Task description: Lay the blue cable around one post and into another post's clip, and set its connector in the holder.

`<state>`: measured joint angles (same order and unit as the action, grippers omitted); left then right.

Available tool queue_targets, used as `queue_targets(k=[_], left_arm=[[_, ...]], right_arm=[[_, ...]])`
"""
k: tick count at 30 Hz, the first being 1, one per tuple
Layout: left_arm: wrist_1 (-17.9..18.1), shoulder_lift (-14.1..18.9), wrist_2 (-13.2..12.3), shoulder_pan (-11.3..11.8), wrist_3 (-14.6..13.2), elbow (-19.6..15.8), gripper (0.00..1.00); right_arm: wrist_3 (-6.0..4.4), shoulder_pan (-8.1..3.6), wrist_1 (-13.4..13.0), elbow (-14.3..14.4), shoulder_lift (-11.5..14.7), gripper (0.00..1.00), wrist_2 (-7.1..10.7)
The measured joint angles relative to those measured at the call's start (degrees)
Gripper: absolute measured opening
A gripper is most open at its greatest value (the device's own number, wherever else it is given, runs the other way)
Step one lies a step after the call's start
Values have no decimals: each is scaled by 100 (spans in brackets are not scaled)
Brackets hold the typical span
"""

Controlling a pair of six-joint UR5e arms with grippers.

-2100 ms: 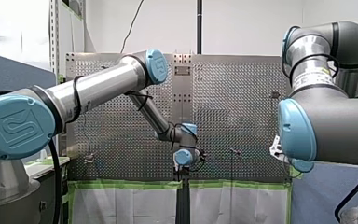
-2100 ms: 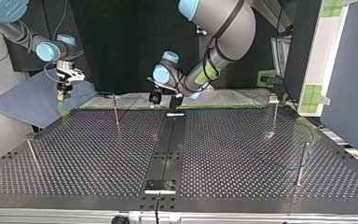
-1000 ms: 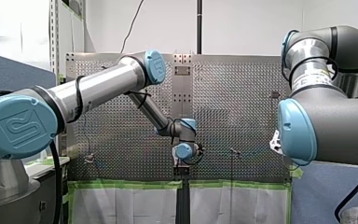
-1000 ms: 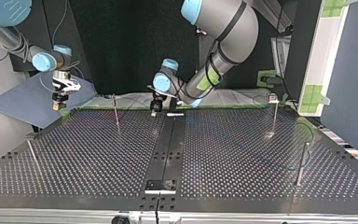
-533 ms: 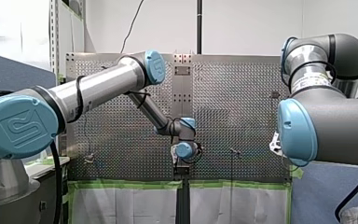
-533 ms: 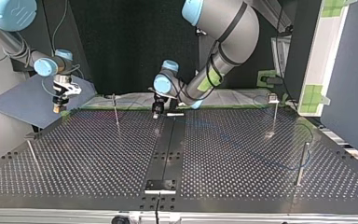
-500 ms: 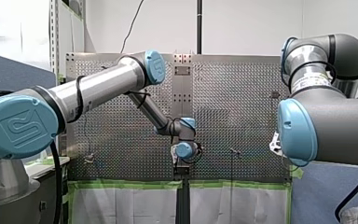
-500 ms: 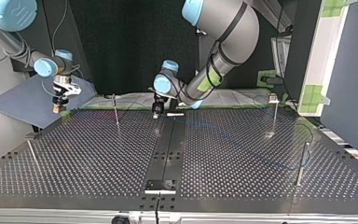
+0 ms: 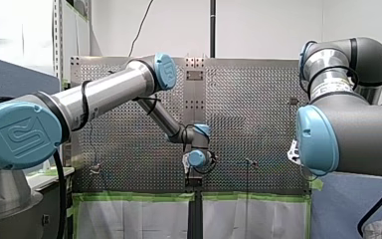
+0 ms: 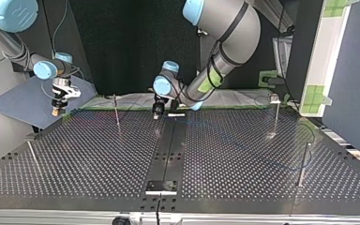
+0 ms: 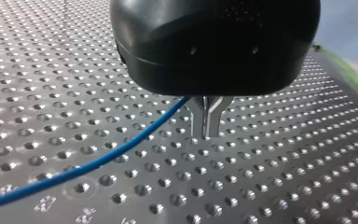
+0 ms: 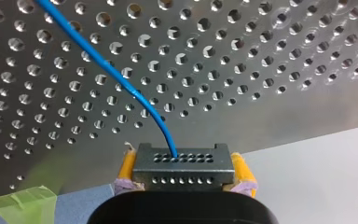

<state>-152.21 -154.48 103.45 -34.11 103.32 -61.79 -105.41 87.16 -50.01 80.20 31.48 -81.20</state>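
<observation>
Two grasps are holding and, as I am judging it, one of the three placements is showing as done. My right gripper [image 12: 182,162] is pinching the black connector [image 12: 182,173] between its yellow pads [image 12: 127,164] over the perforated table's [image 10: 98,154] ten-o'clock corner in the top view, while my left gripper [image 11: 206,134] is pressing its metal fingers [image 11: 213,117] together on the blue cable [image 11: 98,161] at the twelve-o'clock edge. Clipping the cable and seating the connector in the holder are both waiting, and the cable is showing faintly across the table and around the right-hand post.
</observation>
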Motion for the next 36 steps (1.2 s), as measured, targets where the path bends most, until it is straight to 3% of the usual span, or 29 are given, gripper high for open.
queue_targets(k=[2, 3, 5, 6, 7, 19, 28, 32, 36], left_arm=[[-52, 1, -2, -27, -70, -1, 42], [-65, 1, -3, -42, -107, -3, 42], [-78, 2, -8, -75, -203, -20, 77], [-78, 4, -10, -88, -247, -39, 77], [-79, 8, -13, -100, -294, -65, 100], [-169, 187, -291, -347, -795, -343, 100], [11, 582, -678, -569, -927, -737, 100], [-38, 805, -896, -760, -989, -976, 100], [-58, 882, -954, -962, -937, -1187, 100]], right_arm=[[0, 10, 9, -3, -2, 0, 2], [1, 15, 12, -3, -2, 0, 3], [1, 28, 15, -4, -4, 0, 5], [1, 34, 15, -5, -4, 0, 5], [1, 40, 15, -6, -4, 0, 6], [-23, 101, 25, -4, -22, 0, 9], [-42, 121, 26, -6, -33, 0, 18], [-82, 165, 38, -4, -38, 0, 25], [-94, 180, 74, -4, -39, 0, 25]])
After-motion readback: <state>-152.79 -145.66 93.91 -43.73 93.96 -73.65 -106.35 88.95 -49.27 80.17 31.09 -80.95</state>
